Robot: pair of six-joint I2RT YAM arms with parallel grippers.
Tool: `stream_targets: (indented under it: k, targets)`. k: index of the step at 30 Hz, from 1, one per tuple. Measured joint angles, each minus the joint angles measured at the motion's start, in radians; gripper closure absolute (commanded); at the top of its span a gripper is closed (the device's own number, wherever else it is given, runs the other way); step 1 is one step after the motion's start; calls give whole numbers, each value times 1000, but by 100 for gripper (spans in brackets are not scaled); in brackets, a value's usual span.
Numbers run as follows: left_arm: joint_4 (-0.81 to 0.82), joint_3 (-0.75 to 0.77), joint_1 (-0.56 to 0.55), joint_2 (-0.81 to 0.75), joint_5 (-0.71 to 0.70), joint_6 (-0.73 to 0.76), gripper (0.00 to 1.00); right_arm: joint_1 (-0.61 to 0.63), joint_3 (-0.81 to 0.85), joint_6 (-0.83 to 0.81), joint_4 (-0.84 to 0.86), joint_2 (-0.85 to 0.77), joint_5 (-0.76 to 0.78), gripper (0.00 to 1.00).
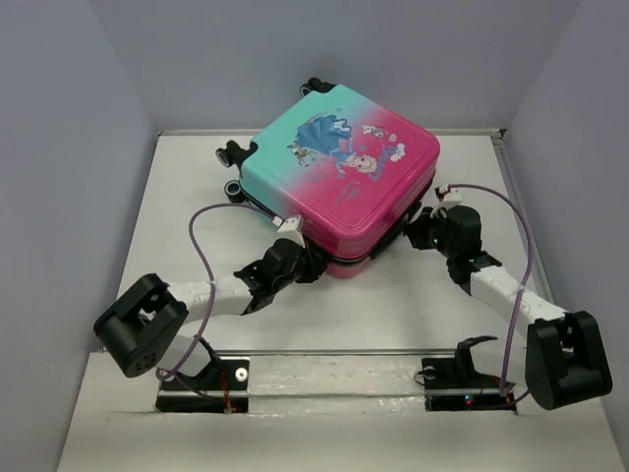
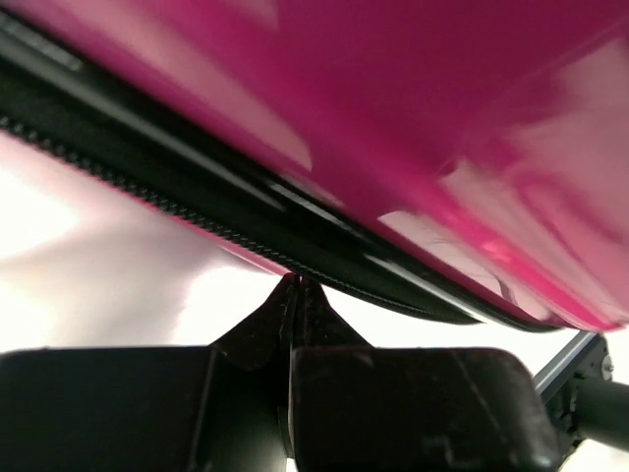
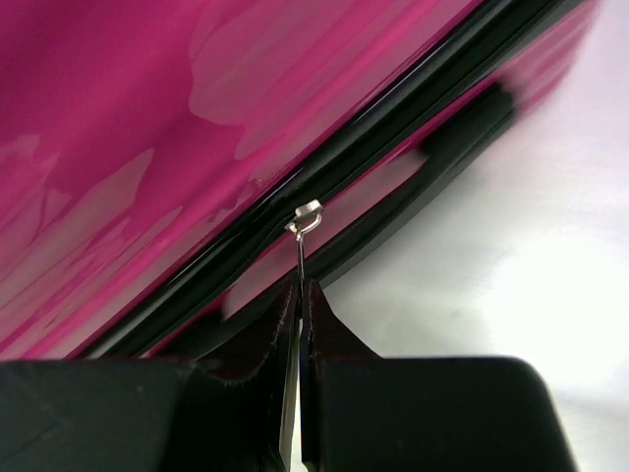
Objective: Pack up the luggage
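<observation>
The suitcase [image 1: 344,187] shell is glossy, smooth hard plastic; its zipper pull [image 3: 306,220] is shiny metal; the table [image 1: 393,305] under it looks matt.

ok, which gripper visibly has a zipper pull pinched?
The right gripper: a metal zipper pull runs from the luggage seam into its shut jaws. The left gripper is shut at the seam too, but no pull shows.

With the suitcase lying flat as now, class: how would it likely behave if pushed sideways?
The luggage probably slides rather than rolls: it lies flat, wheels sticking out sideways. Its glossy shell looks stiff, likely slippery to pinch; the zipper pull seems a surer hold.
</observation>
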Motion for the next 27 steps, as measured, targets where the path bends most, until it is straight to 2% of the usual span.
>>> stream_targets:
  k: [4, 10, 12, 15, 18, 20, 24, 25, 26, 27]
  targets:
    - [15, 56, -8, 49, 6, 7, 94, 129, -43, 42, -42, -55, 0, 93]
    - [14, 164, -9, 134, 22, 26, 94, 451, -118, 135, -83, -179, 77, 93]
    - [10, 197, -14, 163, 32, 25, 94, 583, -116, 172, -79, -205, 216, 93]
    - [0, 240, -23, 202, 47, 20, 94, 704, -101, 212, -87, -183, 453, 93]
    - [-24, 288, -31, 231, 60, 16, 94, 831, -27, 232, -111, -96, 684, 93]
    - [-51, 301, -34, 230, 56, 23, 89, 884, 26, 254, -121, -7, 803, 93]
    - [-111, 301, -23, 184, 37, 68, 69, 917, 45, 289, -129, 46, 887, 93]
    - [-154, 301, -4, 148, 38, 75, 55, 927, 47, 299, -133, 53, 892, 93]
    - [-181, 290, 23, 102, 38, 78, 37, 933, 49, 306, -133, 58, 892, 93]
    - [-215, 273, 63, 34, 35, 71, 27, 938, 53, 310, -134, 64, 891, 93]
